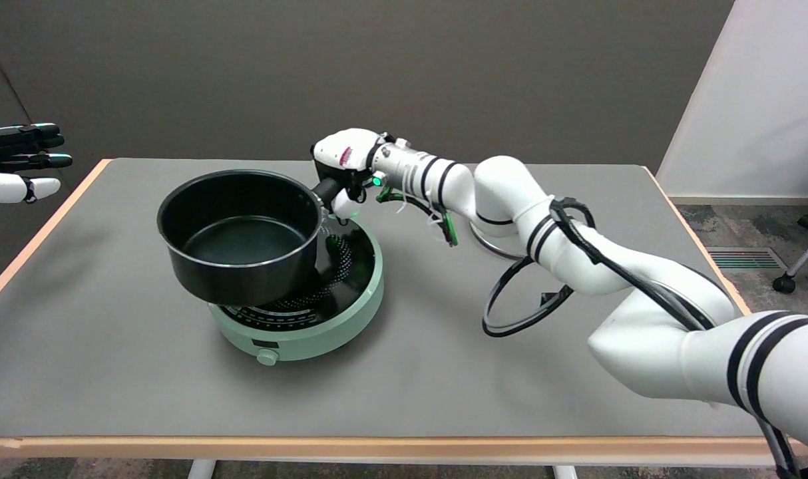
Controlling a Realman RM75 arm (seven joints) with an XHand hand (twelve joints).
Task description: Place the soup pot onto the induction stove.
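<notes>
Right hand [343,163] wraps fingers around handle of black soup pot [241,234], clamped on it. Pot empty, tilted, over left part of green induction stove [311,293]; whether its base touches stove cannot tell. Stove near centre of grey surface [144,359]. Lid [494,239] right of stove, mostly hidden behind arm.

Matt black soup pot [241,239], glossy mint plastic induction stove [324,326]

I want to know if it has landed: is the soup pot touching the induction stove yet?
Cannot tell. In the head view the soup pot, held by the robot hand, overlaps the induction stove, hiding any gap or contact.
</notes>
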